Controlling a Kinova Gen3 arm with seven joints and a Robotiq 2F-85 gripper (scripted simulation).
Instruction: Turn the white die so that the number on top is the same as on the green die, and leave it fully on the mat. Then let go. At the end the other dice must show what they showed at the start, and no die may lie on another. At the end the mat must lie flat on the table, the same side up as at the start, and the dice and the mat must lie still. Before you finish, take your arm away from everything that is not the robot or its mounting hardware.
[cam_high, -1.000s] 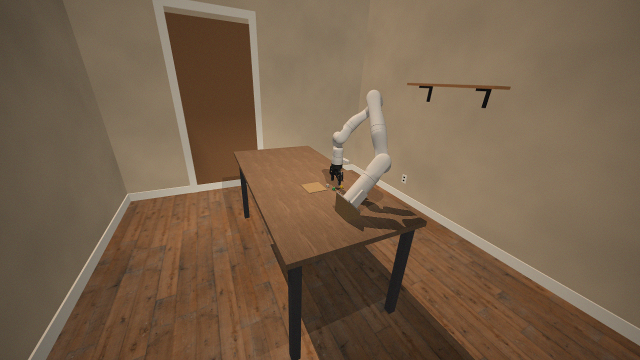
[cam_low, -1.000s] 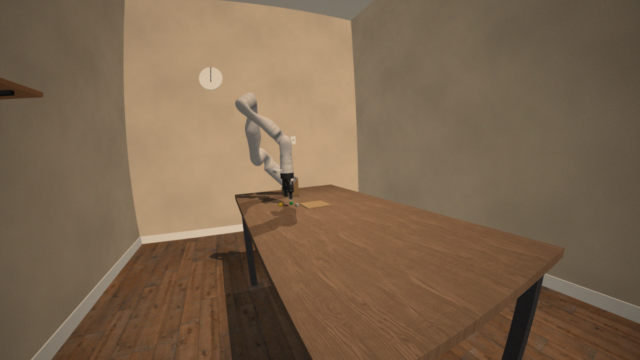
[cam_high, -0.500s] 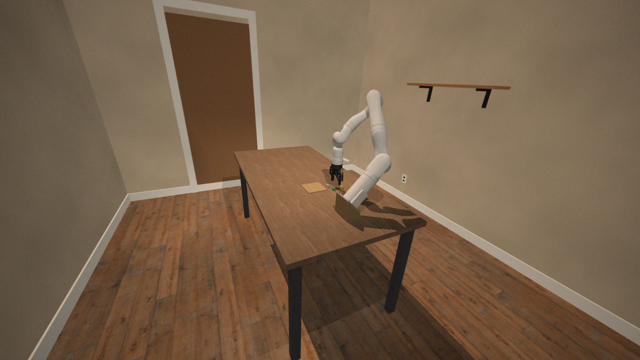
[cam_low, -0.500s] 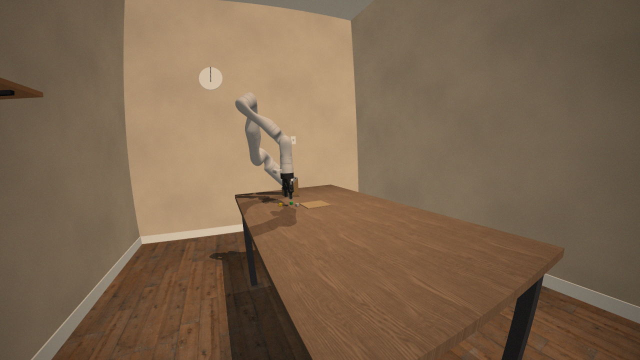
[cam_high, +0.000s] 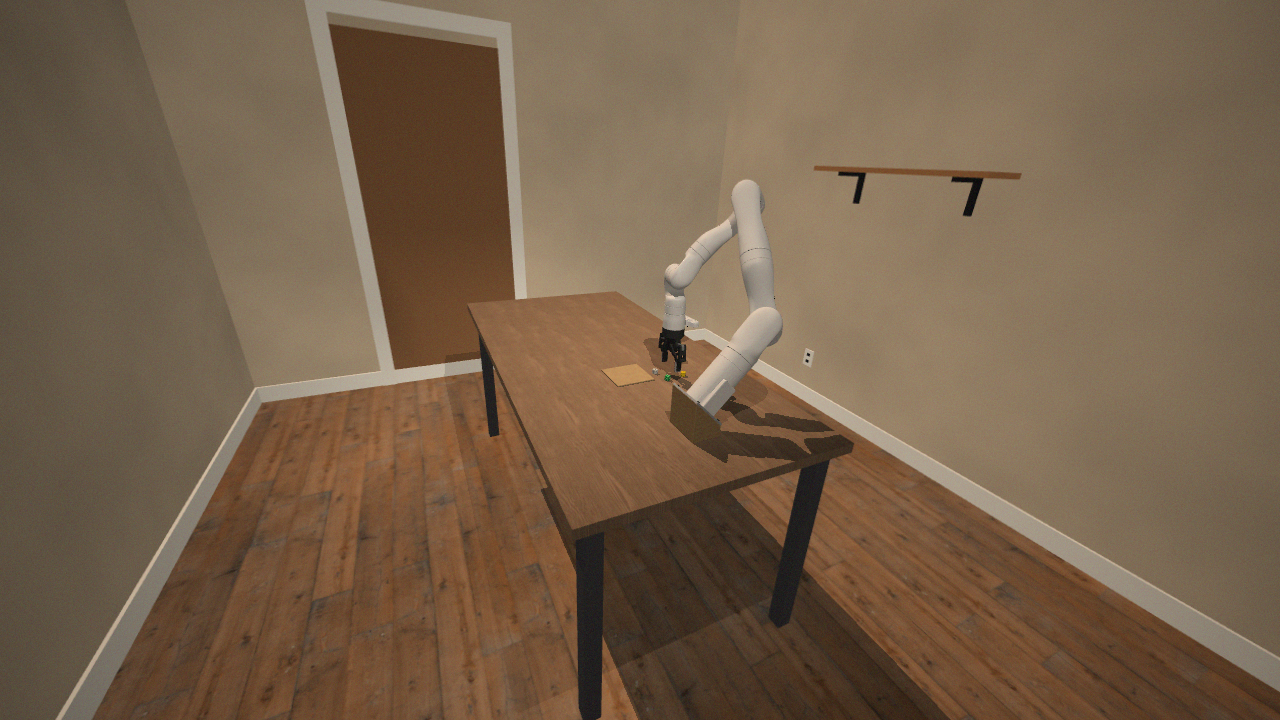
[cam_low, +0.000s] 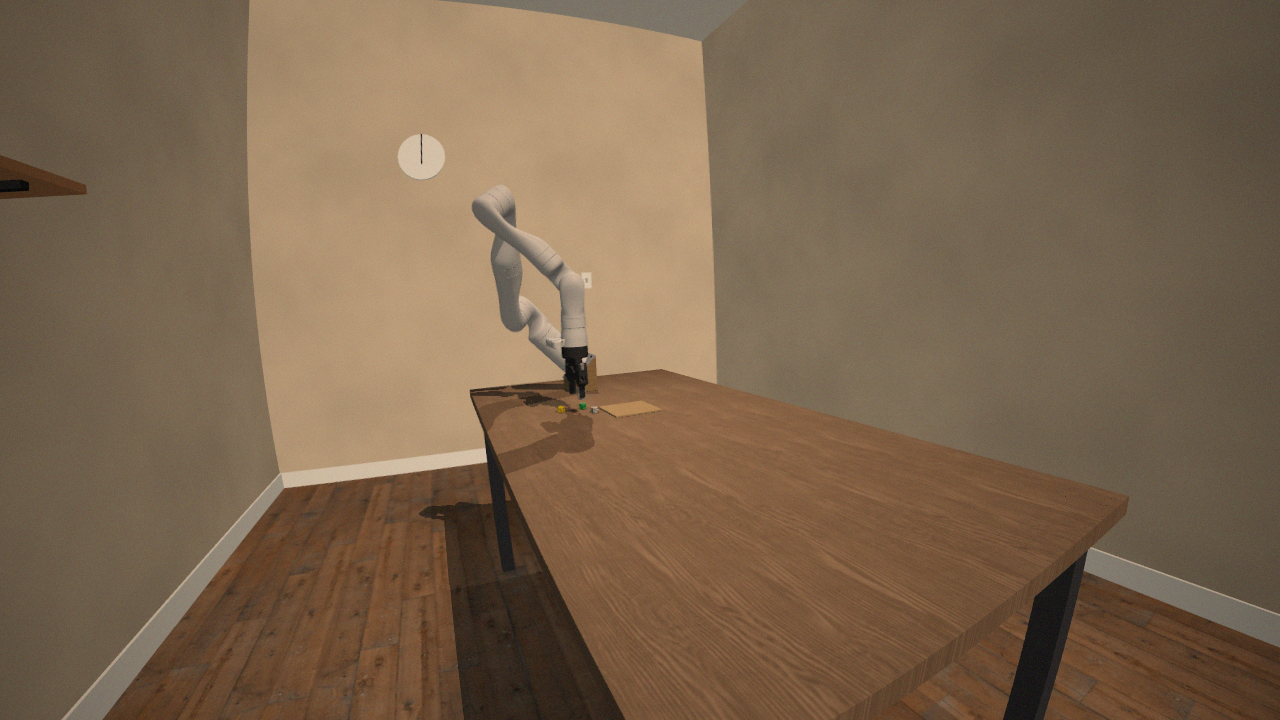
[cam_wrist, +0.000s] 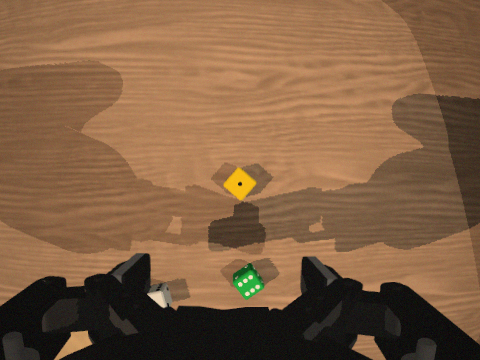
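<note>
The gripper (cam_wrist: 224, 274) hangs over the table (cam_wrist: 240, 40) with its two black fingers spread as wide as they go and nothing between them. In the wrist view the green die (cam_wrist: 248, 282) lies on the wood in the gap between the fingertips, nearer the right-hand finger in that picture, and shows six white pips on the face turned up toward the camera. The white die (cam_wrist: 159, 298) sits just beside the inner edge of the other finger, partly hidden by it and by the gripper body, so its top number cannot be read; whether it touches the finger cannot be told. Beyond the green die, farther from the gripper body, the yellow die (cam_wrist: 239, 183) rests by itself with a single black pip up, well apart from the fingers.

In the exterior view the gripper (cam_low: 577, 386) points straight down above the green die (cam_low: 581, 406), with the white die (cam_low: 594, 408) on the bare wood between the green die and the tan mat (cam_low: 630, 409), not on it. The yellow die (cam_low: 561, 409) lies on the far side of the green die from the mat. The mat lies flat.
</note>
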